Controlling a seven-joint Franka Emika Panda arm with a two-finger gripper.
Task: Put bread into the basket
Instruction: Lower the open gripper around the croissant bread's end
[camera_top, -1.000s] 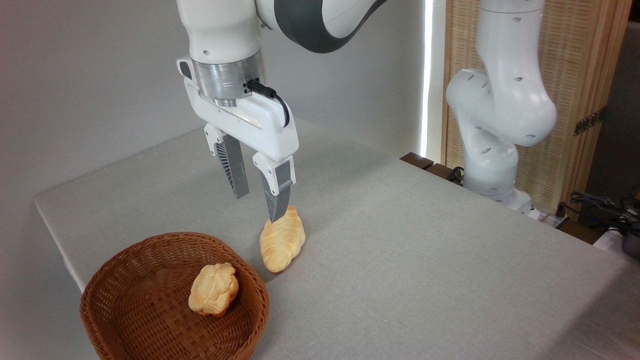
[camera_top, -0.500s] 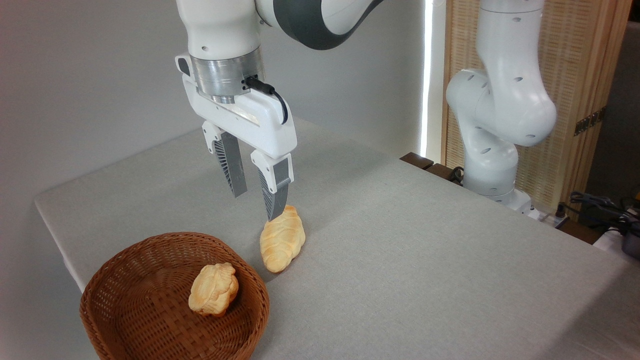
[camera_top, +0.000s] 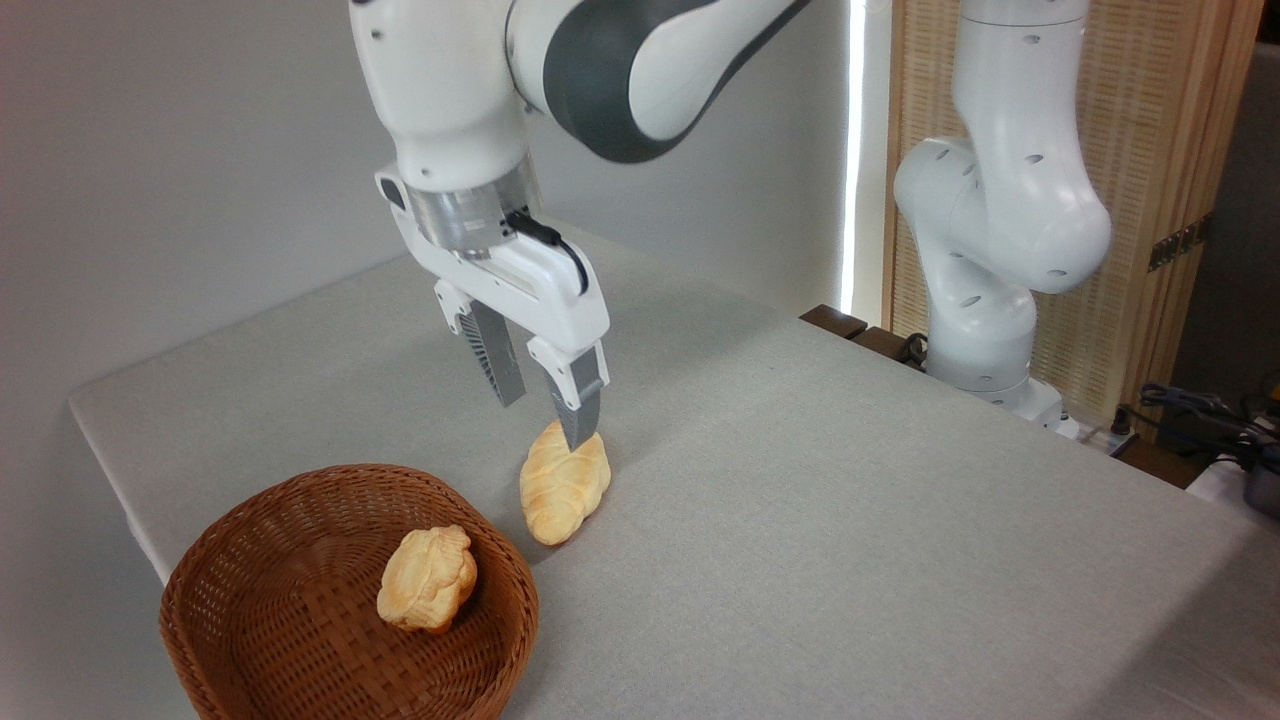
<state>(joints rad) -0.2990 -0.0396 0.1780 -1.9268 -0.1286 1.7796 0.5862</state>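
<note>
bread (camera_top: 564, 494): elongated braided loaf, golden-yellow, browned along the ridges, pointed at both ends. lying flat on the grey tablecloth (camera_top: 850, 480), long axis running from near end toward far end, slightly angled. just beside the basket (camera_top: 250, 610), off its right-hand far rim; near tip close to the rim, contact with it not clear. outside the basket, not in it.

basket: round, shallow, reddish-brown wicker, sitting at the near left corner of the table. holding one smaller lumpy golden bun (camera_top: 427, 578), resting against the inner wall on the side toward the bread.

gripper (camera_top: 546, 419): pointing down, tilted, above the far end of the bread, farther from the basket than the loaf's middle. fingers spread apart, nothing between them, grasping nothing. right-hand finger (camera_top: 577, 400) overlapping the loaf's far tip in view; touching or just above, cannot tell. left-hand finger (camera_top: 498, 355) hanging over bare cloth on the far side of the bread, well above the basket's far rim.

white arm rising from the gripper out of the top of view. arm base (camera_top: 985, 330) standing far from the basket, at the table's right-hand far edge, in front of a slatted wooden panel (camera_top: 1150, 150).
</note>
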